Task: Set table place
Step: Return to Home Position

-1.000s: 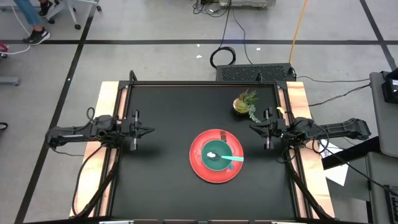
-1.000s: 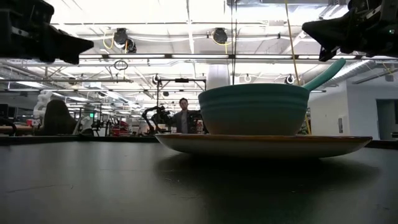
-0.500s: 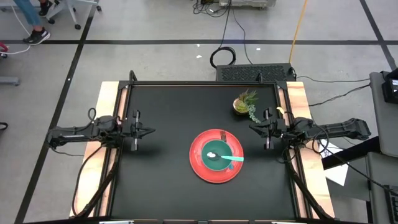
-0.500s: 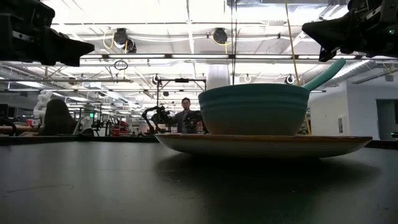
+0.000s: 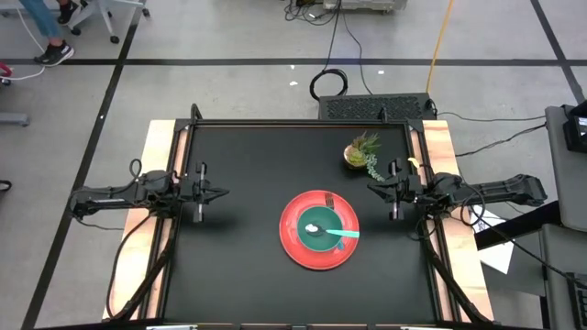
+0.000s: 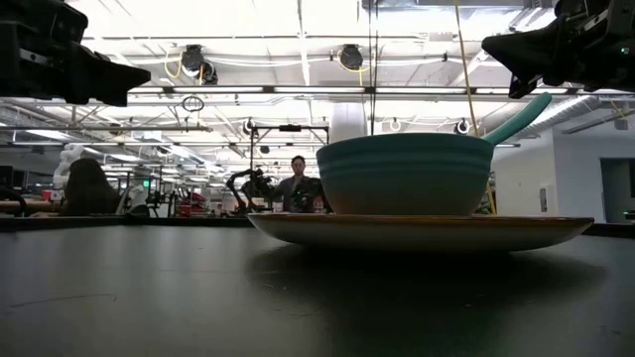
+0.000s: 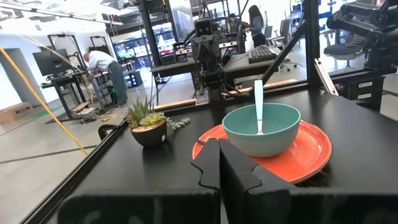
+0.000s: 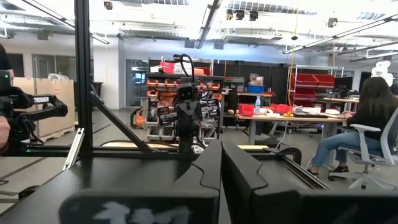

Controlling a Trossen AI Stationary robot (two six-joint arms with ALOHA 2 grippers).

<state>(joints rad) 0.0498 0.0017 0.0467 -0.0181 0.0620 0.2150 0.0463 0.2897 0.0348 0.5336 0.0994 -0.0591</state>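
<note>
Left gripper (image 5: 220, 193) hangs just inside the table's (image 5: 248, 156) left edge, fingers pressed together, empty. Bare tabletop lies between it and the plate (image 5: 299, 251), which sits right of centre and carries the bowl (image 5: 317, 239) with the spoon (image 5: 345, 233) inside. Plant (image 5: 362, 152) sits near the far right corner. Right gripper (image 5: 374, 190), likewise closed and empty, hangs at the right edge.
</note>
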